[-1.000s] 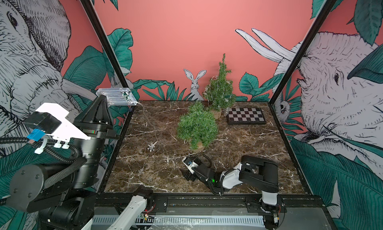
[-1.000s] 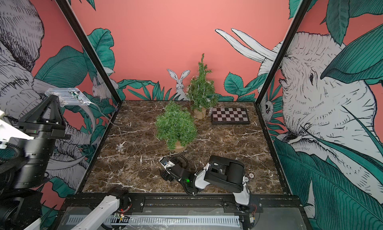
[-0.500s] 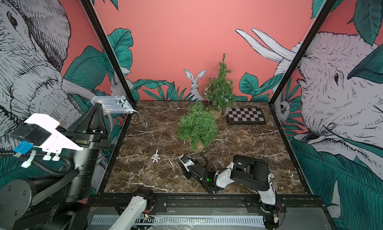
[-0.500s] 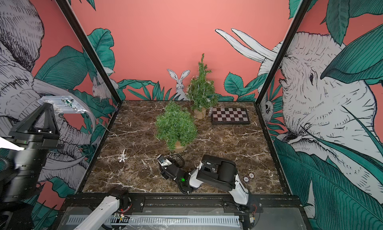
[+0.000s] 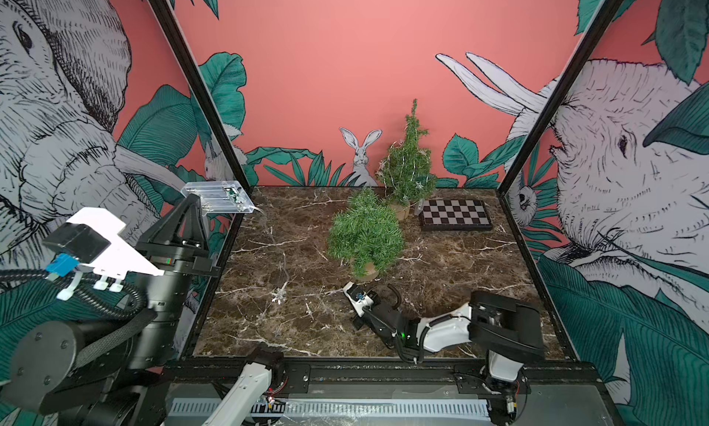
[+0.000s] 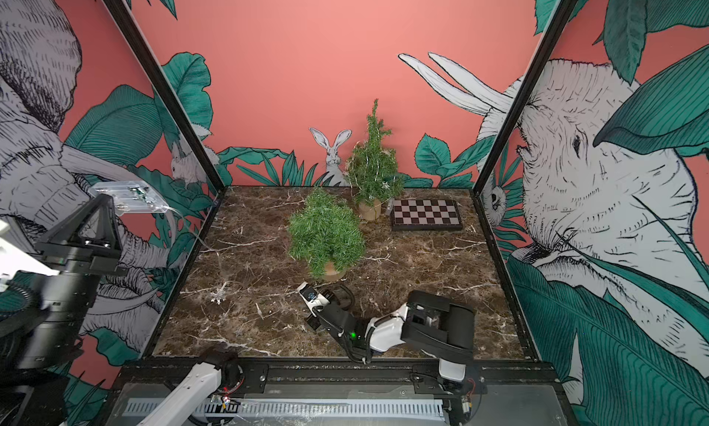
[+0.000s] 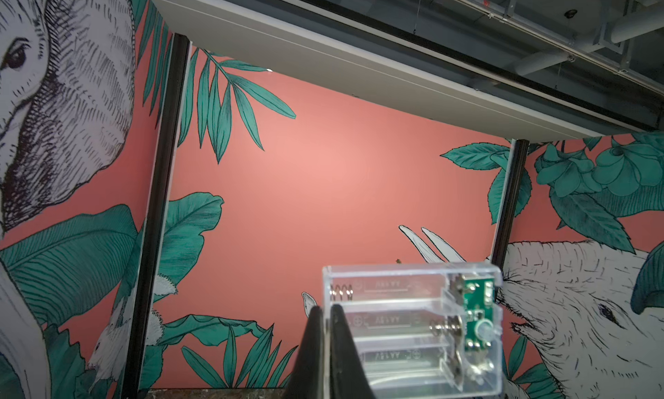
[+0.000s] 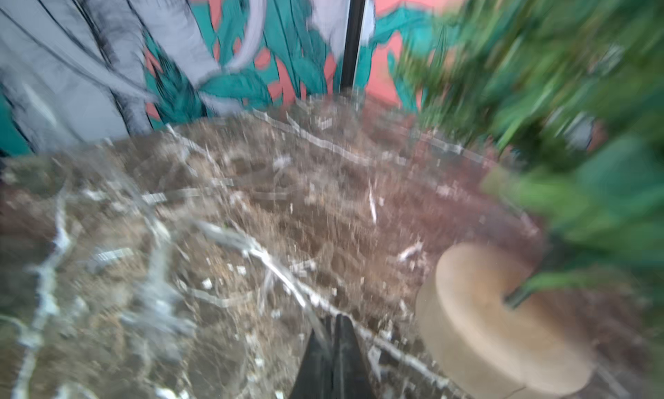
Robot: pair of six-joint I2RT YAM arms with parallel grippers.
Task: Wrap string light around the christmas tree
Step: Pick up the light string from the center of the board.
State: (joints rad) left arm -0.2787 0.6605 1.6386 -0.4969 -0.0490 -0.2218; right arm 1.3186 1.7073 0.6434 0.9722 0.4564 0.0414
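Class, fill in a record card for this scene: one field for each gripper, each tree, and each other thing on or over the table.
Near tree: upright, no lights seen on it
Far tree: upright at the back, silvery light strand wound round it
Left gripper: shut on the clear battery box, raised beside the table's left edge
Right gripper: shut, low by the near tree's wooden base; blur hides any wire in it
Snowflake light: low, left of the near tree
Chessboard: flat, right of the far tree
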